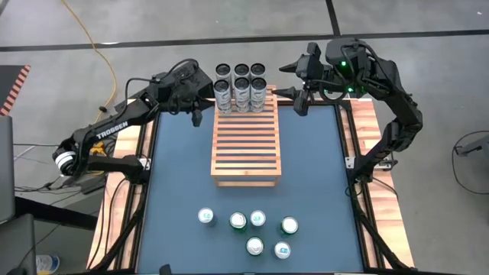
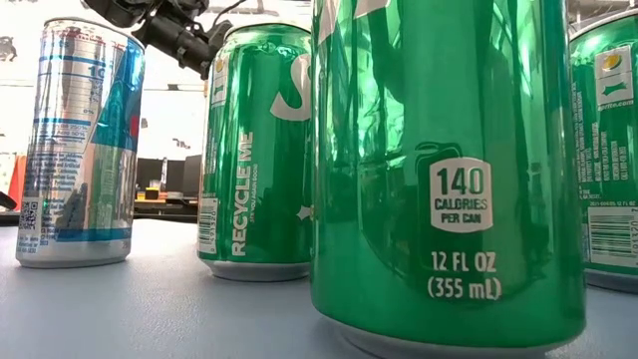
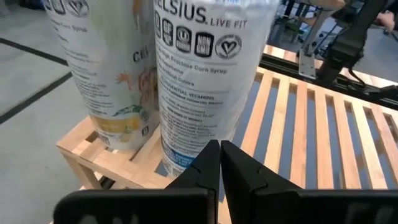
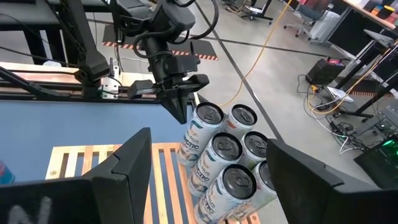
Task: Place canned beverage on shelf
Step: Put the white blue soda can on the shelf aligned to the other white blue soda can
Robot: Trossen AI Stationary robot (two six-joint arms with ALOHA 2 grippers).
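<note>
The light-brown slatted shelf [image 1: 246, 145] lies in the middle of the blue table. Several white cans [image 1: 241, 86] stand upright in a block on its far end; they also show in the right wrist view [image 4: 224, 158]. My left gripper [image 1: 197, 115] is shut, pointing mostly sideways just left of that block, apart from it in the high view; the nearest can [image 3: 205, 81] fills the left wrist view just ahead of the fingertips [image 3: 219, 155]. My right gripper [image 1: 295, 88] is open and empty, above the shelf's far right corner, right of the cans.
Several loose cans [image 1: 252, 229] stand upright near the table's near edge: green ones [image 2: 449, 170] and a silver-blue one [image 2: 80, 150] fill the low view. The shelf's near two thirds [image 1: 246, 160] are bare slats. Wooden borders [image 1: 365, 153] run along the table's sides.
</note>
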